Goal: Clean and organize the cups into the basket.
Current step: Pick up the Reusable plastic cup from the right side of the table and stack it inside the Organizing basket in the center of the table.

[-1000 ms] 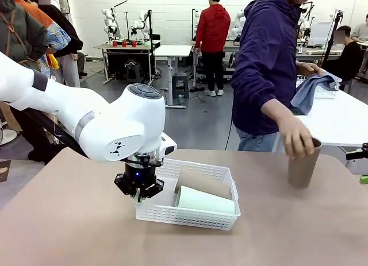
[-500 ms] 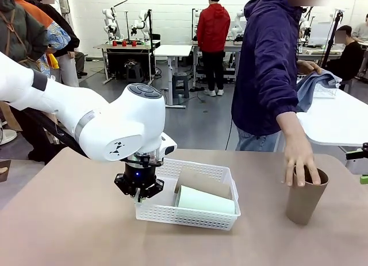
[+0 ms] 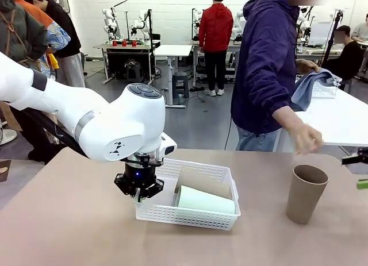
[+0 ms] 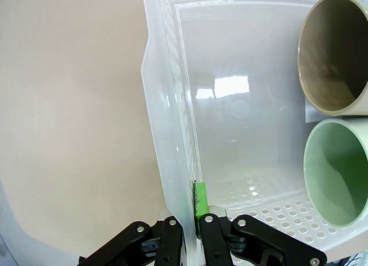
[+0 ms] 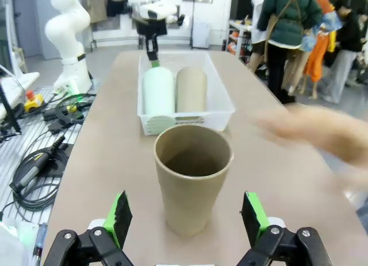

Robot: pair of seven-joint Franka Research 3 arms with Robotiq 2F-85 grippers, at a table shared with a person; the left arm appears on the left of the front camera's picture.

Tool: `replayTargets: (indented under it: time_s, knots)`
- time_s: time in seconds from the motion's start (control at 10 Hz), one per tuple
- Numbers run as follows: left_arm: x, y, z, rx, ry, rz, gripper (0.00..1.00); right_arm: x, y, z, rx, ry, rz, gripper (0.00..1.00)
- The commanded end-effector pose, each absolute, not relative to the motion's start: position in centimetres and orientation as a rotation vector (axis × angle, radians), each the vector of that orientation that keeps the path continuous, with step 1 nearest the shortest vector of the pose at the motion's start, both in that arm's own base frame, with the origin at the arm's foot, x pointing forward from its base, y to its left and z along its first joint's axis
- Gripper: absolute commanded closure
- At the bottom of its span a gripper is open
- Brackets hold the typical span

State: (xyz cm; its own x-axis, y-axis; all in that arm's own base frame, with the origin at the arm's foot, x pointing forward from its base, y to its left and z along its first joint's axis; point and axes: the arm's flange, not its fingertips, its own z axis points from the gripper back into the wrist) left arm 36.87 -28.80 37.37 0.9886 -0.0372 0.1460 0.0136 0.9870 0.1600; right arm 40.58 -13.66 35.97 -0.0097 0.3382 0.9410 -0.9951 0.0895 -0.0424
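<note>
steadying basket [image 3: 190, 217], left gripper [image 4: 192, 211] pinching its wall | right gripper [image 5: 187, 217] spread, facing upright brown cup [image 3: 306, 194] right of basket | step: likely cup pickup | next: advance, close, lay in basket

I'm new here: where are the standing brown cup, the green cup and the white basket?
standing brown cup [image 3: 306, 197], front view, on its side wall.
green cup [image 3: 206, 200], front view, middle of its side.
white basket [image 3: 184, 216], front view, its near lattice wall.
</note>
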Motion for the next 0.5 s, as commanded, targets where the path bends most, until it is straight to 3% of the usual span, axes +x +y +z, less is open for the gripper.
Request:
replayTargets:
  time_s: [0.0, 0.4]
  knots:
    - [36.7, -28.9, 37.2, 0.172, -0.151, -0.029, 1.00, 42.4, -11.4, 31.2, 0.886, -0.902, 1.343, 0.00]
    - [36.7, -28.9, 37.2, 0.172, -0.151, -0.029, 1.00, 43.7, -9.8, 26.9, 0.891, -0.853, 1.372, 0.00]
